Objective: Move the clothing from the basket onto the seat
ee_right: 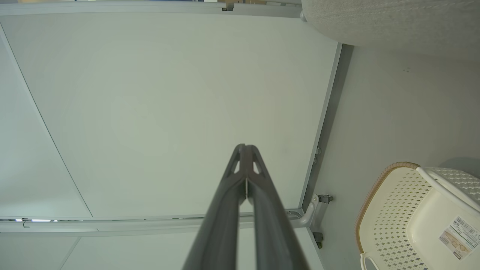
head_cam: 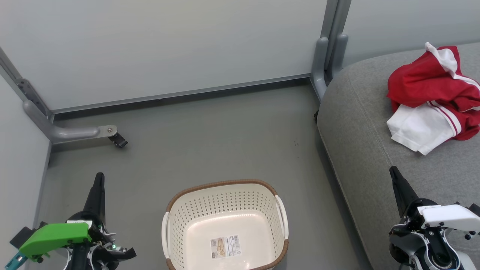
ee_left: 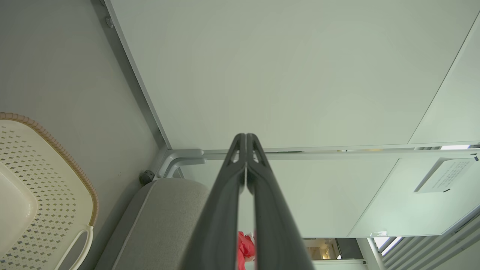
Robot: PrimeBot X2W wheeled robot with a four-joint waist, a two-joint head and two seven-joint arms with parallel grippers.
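Observation:
The clothing, red with white panels and stripes, lies crumpled on the grey seat at the right; a red scrap of the clothing peeks between my left fingers in the left wrist view. The cream basket with a brown rim stands on the floor at bottom centre, holding just its label. My left gripper is shut and holds nothing, left of the basket. My right gripper is shut and holds nothing, over the seat's front part, below the clothing.
Pale partition walls close the back and left. Grey metal feet and a post stand at their base. Grey floor lies between walls, basket and seat. The basket and seat show in the left wrist view, the basket in the right.

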